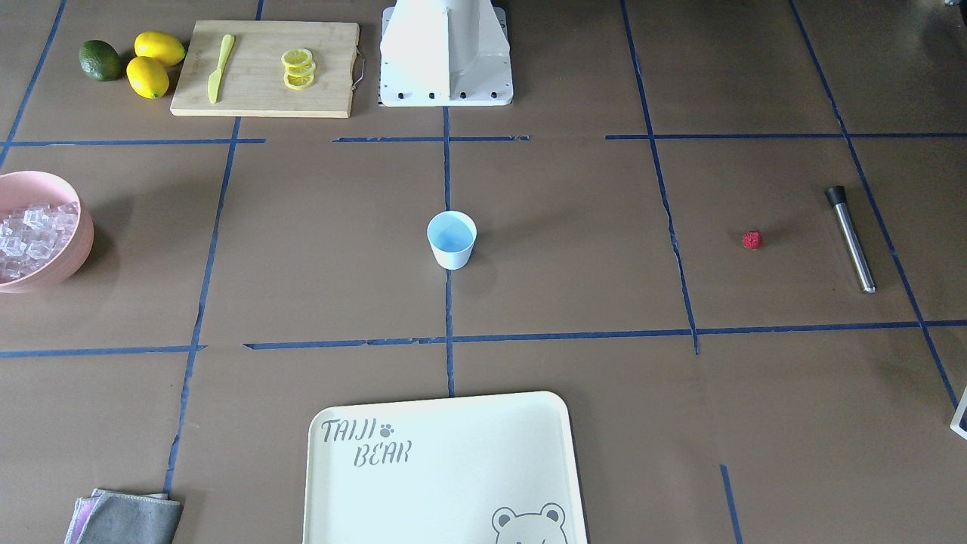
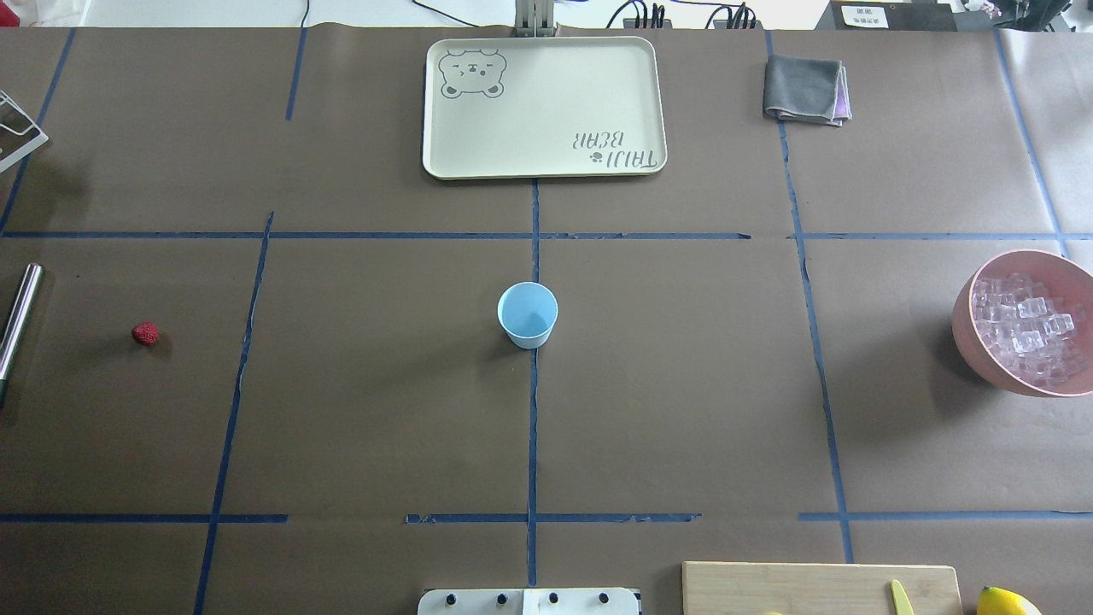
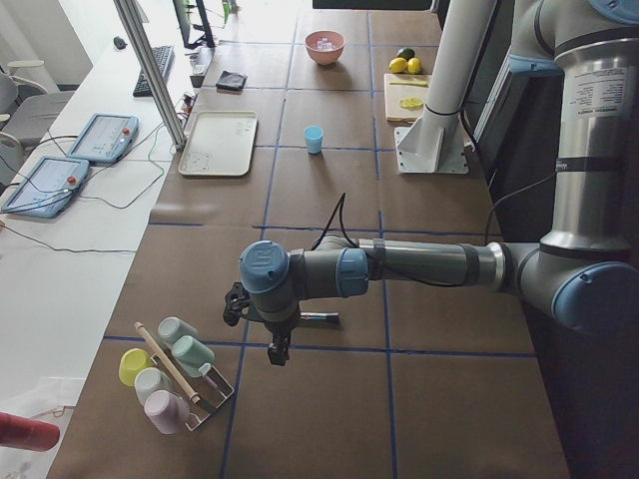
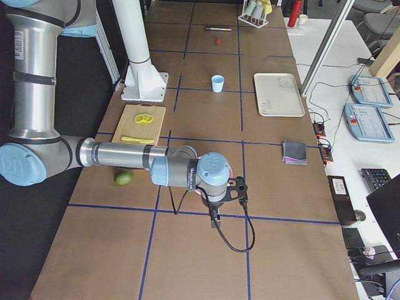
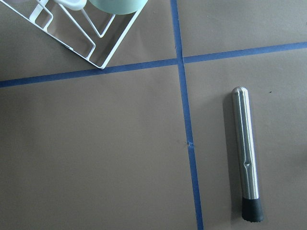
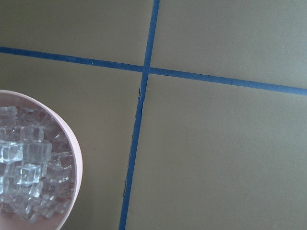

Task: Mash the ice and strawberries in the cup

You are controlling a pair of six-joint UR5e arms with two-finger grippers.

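At table (image 2: 341, 384) ctr, cup (image 2: 528, 314) stands upright, mouth up.

Front view: pink bowl (image 1: 84, 238) cut off at 9 o'clock, tray (image 1: 453, 468) at 6 o'clock. Overhead: muddler (image 2: 21, 316) clipped at 9 o'clock. Left claw (image 3: 274, 351) and right claw (image 4: 215, 220): jaw spacing unreadable.

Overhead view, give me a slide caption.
Empty cup mid-table, strawberry at left, ice in pink bowl at right.

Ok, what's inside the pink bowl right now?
The pink bowl holds a heap of clear ice cubes, nothing else showing. They cover its floor, so anything beneath them can't be seen.
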